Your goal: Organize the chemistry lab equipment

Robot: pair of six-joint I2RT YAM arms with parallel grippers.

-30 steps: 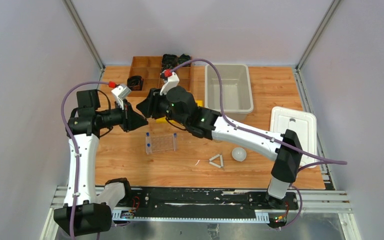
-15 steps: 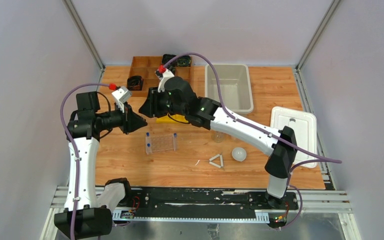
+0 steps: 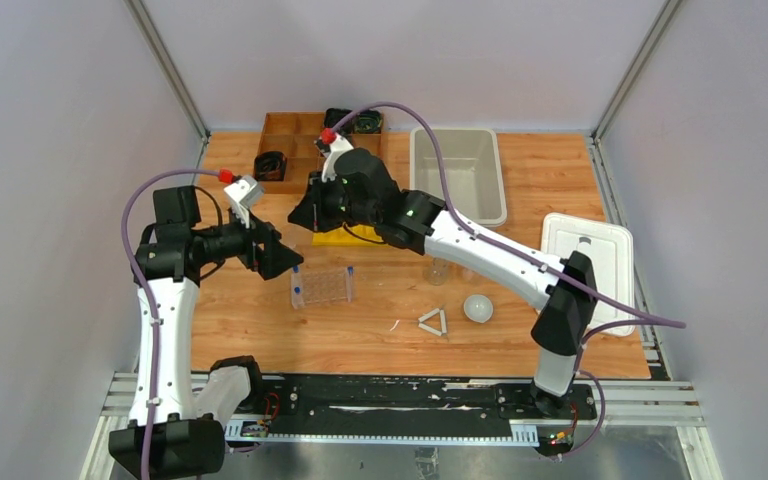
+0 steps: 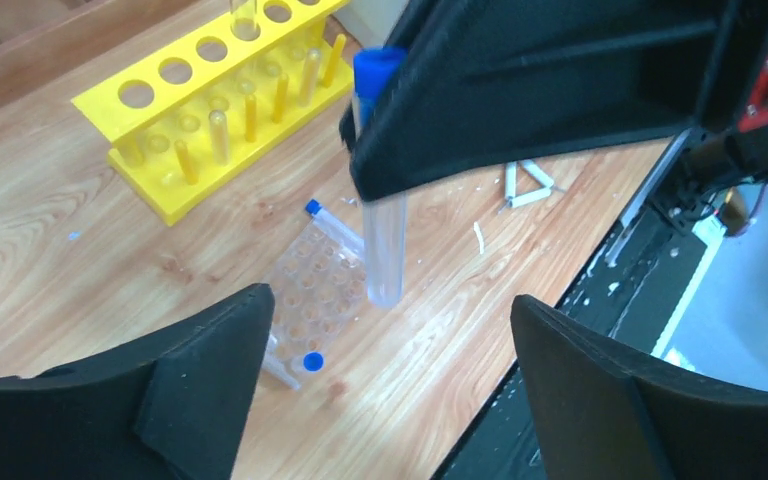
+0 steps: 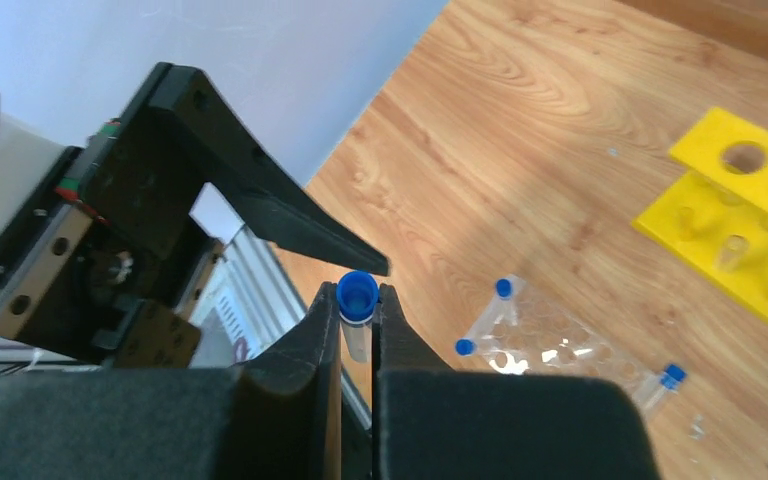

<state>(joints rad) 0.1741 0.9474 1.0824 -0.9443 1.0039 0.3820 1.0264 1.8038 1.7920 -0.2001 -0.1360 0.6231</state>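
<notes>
My right gripper (image 5: 358,293) is shut on a clear blue-capped tube (image 5: 357,338), pinching it just under the cap. It hangs upright in the air above the table. In the left wrist view the same tube (image 4: 383,250) hangs from the right fingers, and my left gripper (image 4: 390,302) stands open around its lower end without touching it. From above, the left gripper (image 3: 285,256) and the right gripper (image 3: 301,216) face each other. Below lies a clear rack (image 3: 322,287) with other blue-capped tubes (image 4: 307,361). A white triangle (image 3: 433,321), a white round dish (image 3: 478,307) and a glass vessel (image 3: 437,272) sit further right.
A yellow test-tube rack (image 3: 345,237) lies under the right arm. A grey bin (image 3: 457,175) stands at the back, a white lid (image 3: 585,260) at the right, and the brown divided tray (image 3: 300,150) at the back left. The table's near edge (image 4: 600,260) is close.
The left gripper, which was shut, has opened and stayed in about the same place. The right gripper has closed on the blue-capped tube and now holds it alone.
</notes>
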